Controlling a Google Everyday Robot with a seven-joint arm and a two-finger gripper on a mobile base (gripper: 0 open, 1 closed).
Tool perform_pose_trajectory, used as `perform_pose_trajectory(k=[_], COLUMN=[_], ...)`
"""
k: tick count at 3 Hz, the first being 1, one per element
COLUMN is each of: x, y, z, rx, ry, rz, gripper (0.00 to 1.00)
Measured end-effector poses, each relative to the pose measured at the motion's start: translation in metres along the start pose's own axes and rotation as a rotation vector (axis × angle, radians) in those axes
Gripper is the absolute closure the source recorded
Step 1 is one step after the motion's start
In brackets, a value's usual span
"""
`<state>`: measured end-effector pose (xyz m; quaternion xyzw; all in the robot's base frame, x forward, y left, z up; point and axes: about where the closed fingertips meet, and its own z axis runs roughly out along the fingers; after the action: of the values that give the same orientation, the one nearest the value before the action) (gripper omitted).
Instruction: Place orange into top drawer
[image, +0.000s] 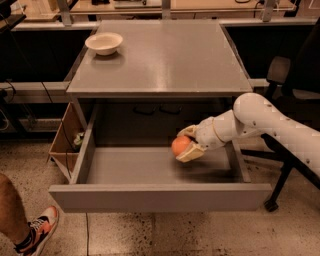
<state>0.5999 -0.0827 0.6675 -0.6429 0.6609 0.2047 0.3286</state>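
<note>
The orange (180, 145) is a small round fruit between the cream fingers of my gripper (186, 143). The gripper reaches in from the right on a white arm and is opening to let go of the orange. The fruit is inside the top drawer (125, 170), low over the drawer floor at the right of the middle. The drawer is a wide shallow grey metal tray, pulled fully open from under the grey cabinet top, with a flat plain front panel (160, 197).
A cream-white bowl (104, 43) stands at the back left of the cabinet top (165, 55). A black office chair (290, 95) stands to the right. A person's leg and orange shoe (35, 230) are at the bottom left.
</note>
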Motion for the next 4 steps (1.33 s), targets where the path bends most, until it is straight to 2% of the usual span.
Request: perform_pose_trajectory(k=[3, 4], x=[0.0006, 0.0006], y=[0.0008, 0.0008], z=[0.0017, 0.0017], rx=[-0.002, -0.002], ry=[-0.003, -0.003], rz=[-0.003, -0.003], gripper=[0.11, 0.0])
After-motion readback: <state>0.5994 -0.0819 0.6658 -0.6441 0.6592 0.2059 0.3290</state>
